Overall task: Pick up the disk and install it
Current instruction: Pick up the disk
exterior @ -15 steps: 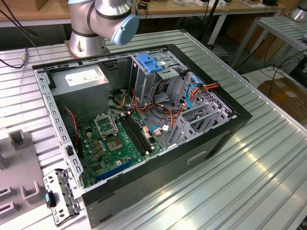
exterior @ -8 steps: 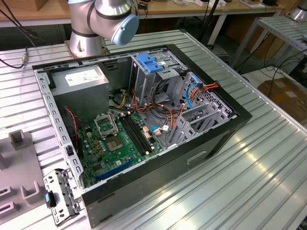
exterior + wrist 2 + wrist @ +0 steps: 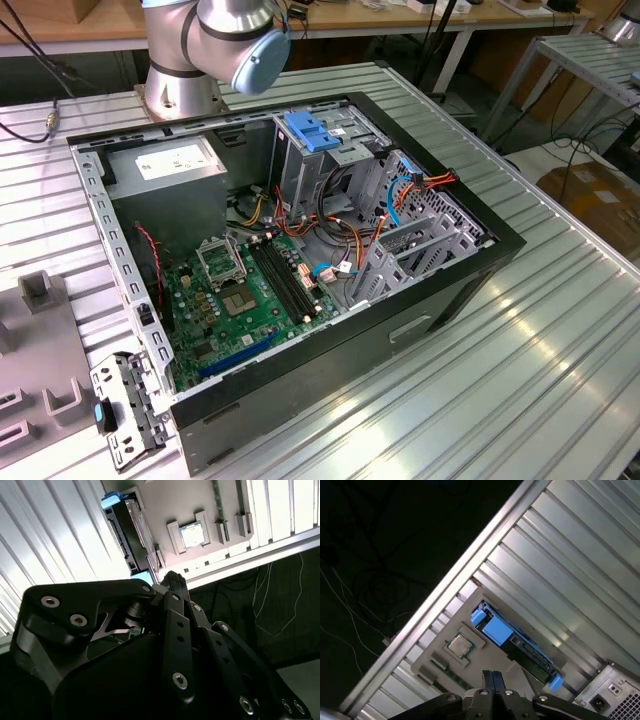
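Your gripper is clenched shut on nothing and hangs clear of the disk (blue carrier ends showing). The disk rests in the grey tray beside a processor chip, on the ribbed table.

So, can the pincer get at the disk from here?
Probably yes: the disk stands on edge in the grey holder, nothing over it, and the pincer hangs clear of it, shut.

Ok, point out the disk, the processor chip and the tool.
disk [image 3: 497, 630]: first wrist view, on its blue carrier.
processor chip [image 3: 460, 643]: first wrist view, centre of its metal lid.
tool [image 3: 493, 676]: first wrist view, between its fingertips.
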